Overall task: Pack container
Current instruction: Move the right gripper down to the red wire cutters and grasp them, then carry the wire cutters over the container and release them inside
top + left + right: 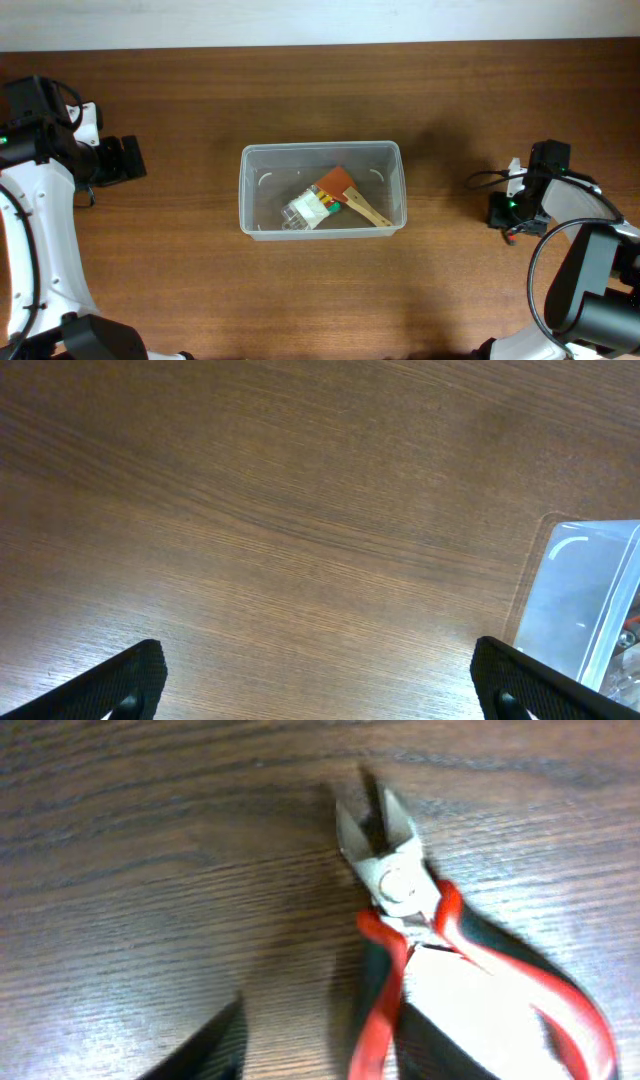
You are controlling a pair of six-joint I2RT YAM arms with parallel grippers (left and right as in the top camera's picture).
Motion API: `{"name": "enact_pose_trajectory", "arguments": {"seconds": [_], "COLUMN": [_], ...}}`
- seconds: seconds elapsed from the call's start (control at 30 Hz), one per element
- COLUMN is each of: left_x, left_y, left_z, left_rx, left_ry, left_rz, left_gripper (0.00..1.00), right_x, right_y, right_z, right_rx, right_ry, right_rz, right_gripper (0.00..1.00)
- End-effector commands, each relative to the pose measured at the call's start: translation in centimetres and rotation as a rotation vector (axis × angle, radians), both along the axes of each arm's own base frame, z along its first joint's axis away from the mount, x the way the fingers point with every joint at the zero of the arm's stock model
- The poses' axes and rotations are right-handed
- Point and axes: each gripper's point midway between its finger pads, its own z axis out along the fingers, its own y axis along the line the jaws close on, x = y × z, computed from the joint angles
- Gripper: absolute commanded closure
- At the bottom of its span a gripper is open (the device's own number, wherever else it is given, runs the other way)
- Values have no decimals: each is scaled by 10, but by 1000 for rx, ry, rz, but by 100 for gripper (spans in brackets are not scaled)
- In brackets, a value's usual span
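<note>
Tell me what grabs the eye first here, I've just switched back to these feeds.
The clear container in the middle of the table dominates, with a wooden-handled brush and a small clear battery pack lying inside. Next come the red-handled cutters, lying on the table far right and filling the right wrist view, blades slightly parted.

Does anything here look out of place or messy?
Only the red-handled cutters: they lie on the table, outside the container, which already holds a brush and a small clear pack. Nothing looks spilled or broken.
</note>
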Motion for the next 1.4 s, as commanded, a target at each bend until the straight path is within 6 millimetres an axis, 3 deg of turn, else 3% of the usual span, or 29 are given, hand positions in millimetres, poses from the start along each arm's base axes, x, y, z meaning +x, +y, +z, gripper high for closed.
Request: {"name": "enact_pose_trajectory", "arguments": {"seconds": [0.0,0.1,0.37,0.53,0.8,0.93,1.1,1.17,1.27,1.37], "left_x": [1,1,1,1,-1,-1,-1,-1,-1,-1], "left_y": [-1,-1,-1,-1,-1,-1,-1,-1,-1,-1], "left_z": [0,0,0,0,-1,-1,-1,-1,-1,-1], "left_rx": [5,6,6,6,4,3,4,4,4,4], "left_ry": [2,2,2,2,8,10,10,10,9,9], "left_rz": [-11,-11,-11,-11,-11,-11,-11,-11,-11,-11], "left_gripper": [1,1,1,1,1,1,1,1,1,1], "right_x": [-13,-12,-10,-7,-3,10,55,75,97,102], "right_y": [11,11,10,13,18,27,41,56,91,141], "right_z": [-21,-21,-21,-20,-18,-3,74,118,189,250], "right_rx": [55,55,54,70,101,152,108,83,34,-13], "right_ry": [62,60,50,37,22,-19,-164,-248,-381,-488], "right_rz": [7,7,-20,-17,-13,2,121,221,402,651], "right_gripper": [64,76,85,95,96,96,96,96,96,96]}}
